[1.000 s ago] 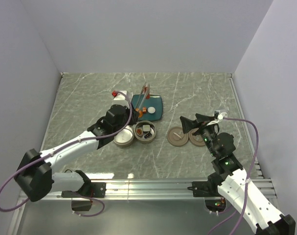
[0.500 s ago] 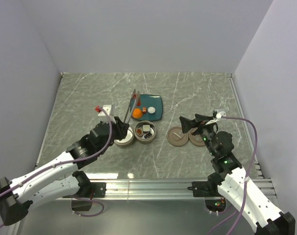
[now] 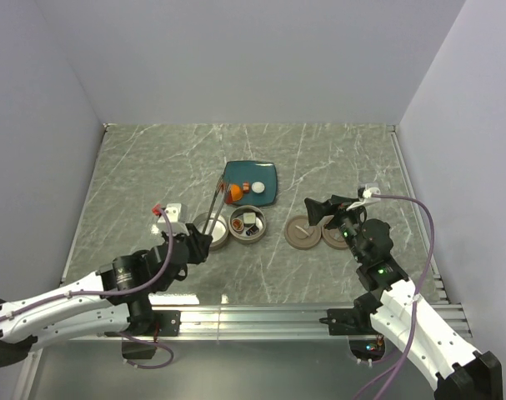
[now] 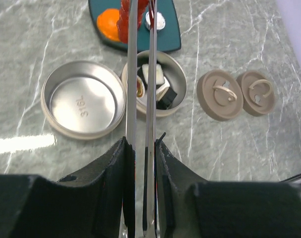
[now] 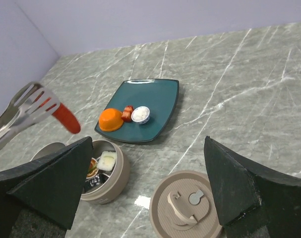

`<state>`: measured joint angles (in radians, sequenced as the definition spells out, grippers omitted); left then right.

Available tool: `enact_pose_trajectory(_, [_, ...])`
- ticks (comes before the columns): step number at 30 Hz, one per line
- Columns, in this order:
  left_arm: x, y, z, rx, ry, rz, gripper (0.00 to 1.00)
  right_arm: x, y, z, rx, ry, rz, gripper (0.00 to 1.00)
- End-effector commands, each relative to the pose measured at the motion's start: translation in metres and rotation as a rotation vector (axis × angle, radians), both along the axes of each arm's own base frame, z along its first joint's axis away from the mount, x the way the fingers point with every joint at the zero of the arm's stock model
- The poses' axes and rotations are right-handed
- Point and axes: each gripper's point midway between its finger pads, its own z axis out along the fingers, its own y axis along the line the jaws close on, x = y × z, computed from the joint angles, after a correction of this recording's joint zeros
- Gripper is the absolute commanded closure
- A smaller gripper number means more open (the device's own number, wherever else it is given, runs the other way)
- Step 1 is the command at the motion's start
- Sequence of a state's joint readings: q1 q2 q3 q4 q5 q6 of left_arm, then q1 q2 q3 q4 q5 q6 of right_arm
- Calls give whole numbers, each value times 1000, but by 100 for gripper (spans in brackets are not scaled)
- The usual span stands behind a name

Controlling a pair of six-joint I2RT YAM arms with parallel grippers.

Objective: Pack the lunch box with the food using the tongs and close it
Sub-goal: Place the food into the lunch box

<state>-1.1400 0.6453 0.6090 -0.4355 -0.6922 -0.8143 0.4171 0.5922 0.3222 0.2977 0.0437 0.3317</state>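
Note:
My left gripper [image 4: 140, 141] [image 3: 201, 240] is shut on the handle end of the silver tongs [image 4: 132, 74] [image 3: 212, 208]. The tong tips pinch a red sausage [image 5: 67, 118] [image 4: 123, 20], held in the air near the plate's front edge. Below the tongs sit the lunch box tins, one empty [image 4: 83, 106] and one [image 4: 172, 74] [image 3: 247, 225] holding rolls and other bits. Two brown lids [image 3: 302, 231] [image 3: 336, 237] lie to their right. My right gripper [image 5: 148, 144] [image 3: 323, 208] hangs open above the nearer lid [image 5: 187, 206], holding nothing.
A teal plate [image 3: 265, 175] [image 5: 155, 94] behind the tins carries an orange ball [image 5: 110, 119], a small red piece [image 5: 127, 112] and a small white cup [image 5: 140, 114]. White walls enclose the marble table. A metal rail [image 3: 253, 317] runs along the near edge.
The left arm has drawn back toward the near edge, carrying the tongs and sausage from above the plate toward the tins. The right arm has barely moved.

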Motion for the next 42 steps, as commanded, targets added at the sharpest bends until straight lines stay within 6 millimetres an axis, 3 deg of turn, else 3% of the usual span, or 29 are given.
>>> enact_pose_trajectory(1, [-2, 15, 11, -52, -19, 85, 86, 3, -5, 23, 15, -68, -27, 1])
enact_pose_trajectory(22, [-38, 22, -5, 17, 41, 113, 87, 6, -7, 19, 9, -53, -43, 0])
enact_pose_trajectory(30, [-49, 13, 14, 20, -7, 110, 87, 6, -7, 19, 8, -54, -41, 0])
enact_pose_trajectory(42, [-62, 18, 6, 59, 1, 126, 87, 5, -7, 19, 7, -52, -36, 0])
